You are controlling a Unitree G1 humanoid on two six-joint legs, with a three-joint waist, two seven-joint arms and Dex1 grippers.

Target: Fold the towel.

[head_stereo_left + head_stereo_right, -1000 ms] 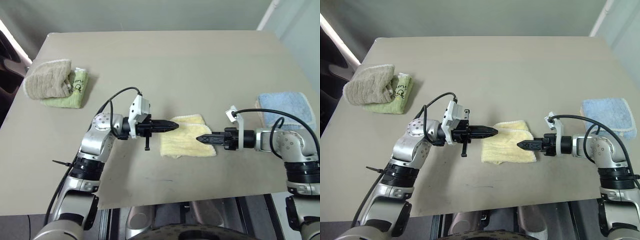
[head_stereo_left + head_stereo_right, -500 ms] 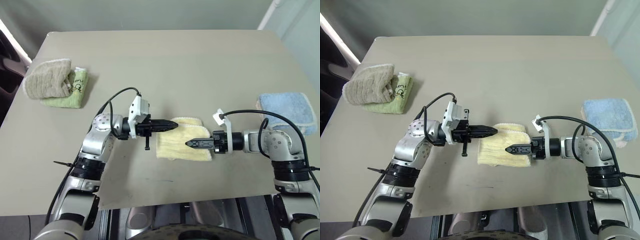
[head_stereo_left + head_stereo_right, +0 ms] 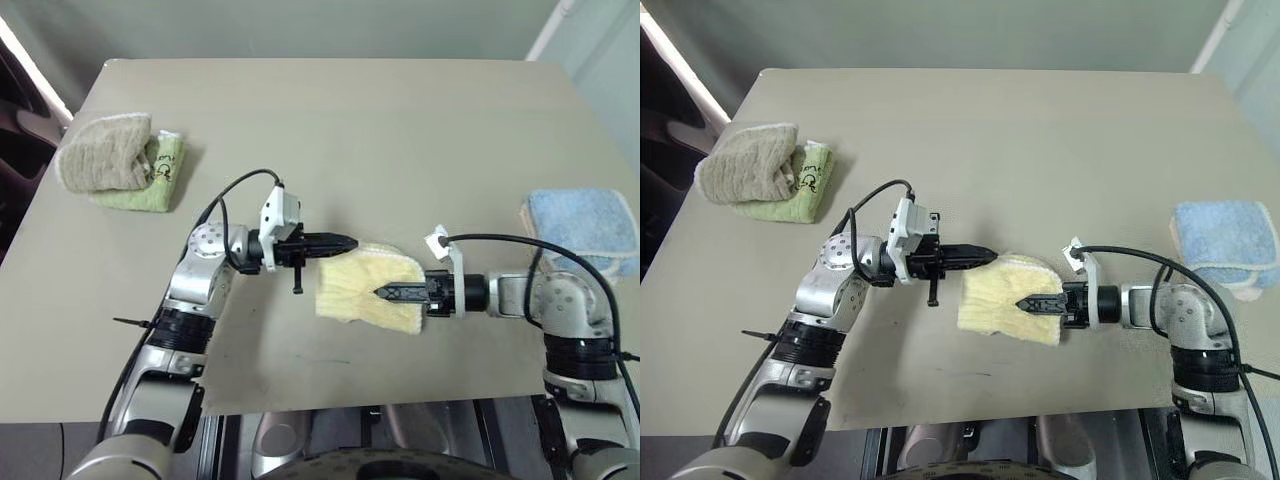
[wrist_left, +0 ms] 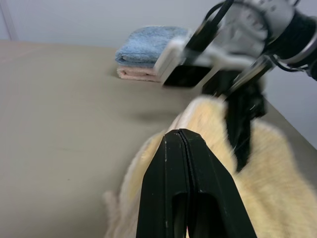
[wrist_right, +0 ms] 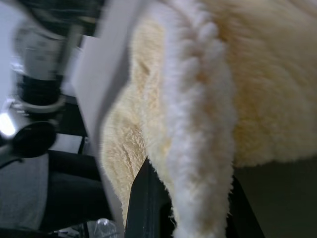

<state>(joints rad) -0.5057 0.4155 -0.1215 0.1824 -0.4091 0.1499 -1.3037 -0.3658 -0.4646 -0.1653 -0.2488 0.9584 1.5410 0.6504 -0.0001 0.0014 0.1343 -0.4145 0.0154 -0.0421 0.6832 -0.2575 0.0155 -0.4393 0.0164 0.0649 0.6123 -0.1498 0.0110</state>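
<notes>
Towel [image 3: 362,290], pale yellow and bunched into a small folded pad, lies on our table [image 3: 330,130] between our two grippers. Our left gripper [image 3: 350,243] has its two black fingers [image 4: 183,163] pressed flat together with nothing between them; their tips sit just at the towel's near-left upper edge, and we cannot tell whether they touch the pile. Our right gripper [image 3: 380,293] reaches in from the opposite side, pointing toward the left one, with its fingers narrowed and its tip over the middle of the towel. In our right wrist view a thick rolled hem of the towel [image 5: 198,124] runs down between the two dark fingers [image 5: 143,198], so those fingers are pinching the towel's edge. Beyond the left fingertips, in our left wrist view, the right gripper [image 4: 242,124] stands against the raised yellow cloth. Well behind the right gripper lies a light blue folded towel [image 3: 585,222]. Far off behind the left gripper, near the table's corner, a beige-brown towel [image 3: 105,153] rests on a light green one [image 3: 160,180].
</notes>
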